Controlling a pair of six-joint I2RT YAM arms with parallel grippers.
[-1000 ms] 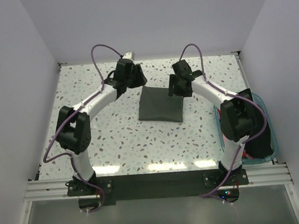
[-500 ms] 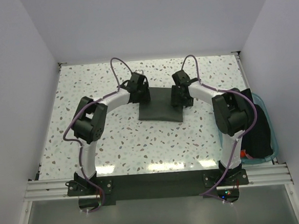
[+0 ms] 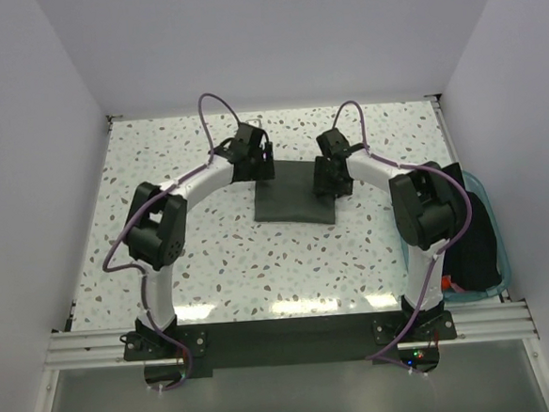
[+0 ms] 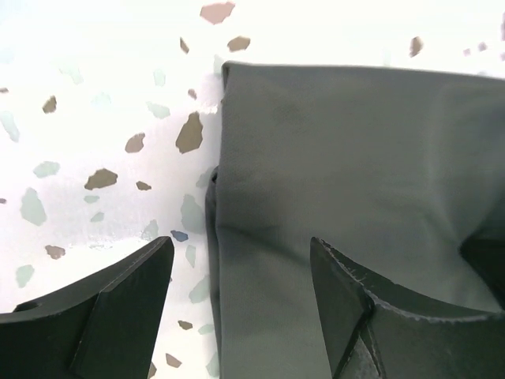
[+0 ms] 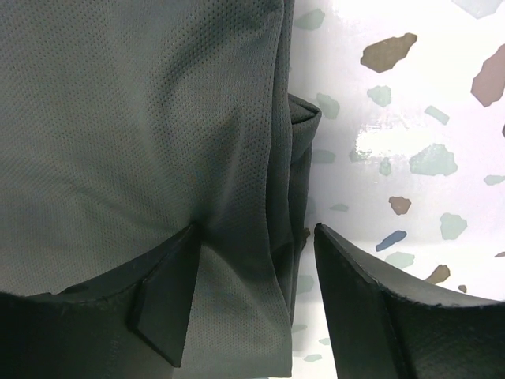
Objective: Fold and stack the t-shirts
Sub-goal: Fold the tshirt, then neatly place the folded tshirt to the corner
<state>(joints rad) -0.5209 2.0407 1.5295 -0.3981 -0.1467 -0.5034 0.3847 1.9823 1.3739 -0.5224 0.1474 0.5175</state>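
The folded dark grey-green t-shirt (image 3: 294, 195) lies flat mid-way across the speckled counter (image 3: 211, 248). From the top cam you only see both arms bent over its far corners, but the wrist cams fill in the rest. The left hand (image 4: 241, 260) is spread wide across the shirt's left edge, one finger over bare counter and the other over cloth. The right hand (image 5: 256, 245) is spread too, straddling the right edge where the stacked fold layers show. Neither is gripping anything. At the counter's right edge, partly behind the right arm (image 3: 426, 214), sits a translucent teal tub (image 3: 480, 184) holding black cloth (image 3: 473, 244), with a red-orange scrap (image 3: 447, 289) at its near end.
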